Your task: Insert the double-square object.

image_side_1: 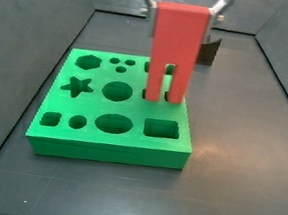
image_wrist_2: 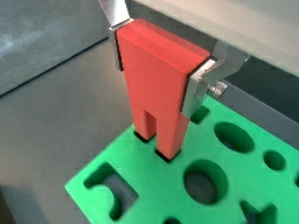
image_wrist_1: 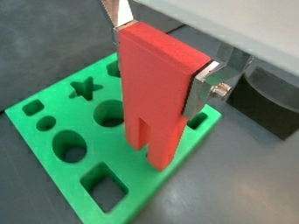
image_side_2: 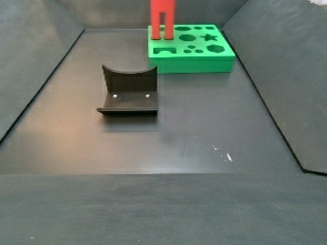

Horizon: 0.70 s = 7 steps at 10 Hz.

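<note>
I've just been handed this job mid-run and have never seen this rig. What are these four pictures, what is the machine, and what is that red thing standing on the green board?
The machine is a single robot arm with a two-finger gripper. Two pictures come from cameras on its wrist, looking down past the silver fingers. The other two come from fixed cameras beside the table.

The gripper is shut on the double-square object, a tall red block that splits into two square prongs. It stands upright, prong tips at the green board, which has shaped holes. In a wrist view the tips seem just inside two dark openings; how deep, I cannot tell.

The dark L-shaped fixture stands apart on the floor.
</note>
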Motion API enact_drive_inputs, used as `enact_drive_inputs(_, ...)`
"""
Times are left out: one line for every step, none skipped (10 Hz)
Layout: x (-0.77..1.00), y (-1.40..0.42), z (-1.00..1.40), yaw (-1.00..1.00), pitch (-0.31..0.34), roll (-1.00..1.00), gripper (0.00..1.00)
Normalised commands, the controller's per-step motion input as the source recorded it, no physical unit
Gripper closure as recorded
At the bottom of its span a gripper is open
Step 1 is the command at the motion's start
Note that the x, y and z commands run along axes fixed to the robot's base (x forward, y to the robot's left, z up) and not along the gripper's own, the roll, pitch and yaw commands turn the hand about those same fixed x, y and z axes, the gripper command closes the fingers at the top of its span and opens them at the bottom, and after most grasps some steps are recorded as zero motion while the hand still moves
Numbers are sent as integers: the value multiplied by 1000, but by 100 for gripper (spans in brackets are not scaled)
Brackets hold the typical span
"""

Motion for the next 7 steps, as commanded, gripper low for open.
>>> enact_drive_inputs(-251, 34, -37, 0, -26, 73, 100)
enact_drive_inputs(131, 0, -200, 0, 0, 7, 100)
enact_drive_inputs(426, 0, -283, 0, 0, 11, 100)
enact_drive_inputs(577, 0, -326, 0, 19, 14, 100)
enact_drive_inputs(611, 0, -351, 0, 33, 30, 100)
enact_drive_inputs(397, 0, -314, 0, 56, 109, 100)
enact_drive_inputs(209, 0, -246, 20, 36, 117, 100)
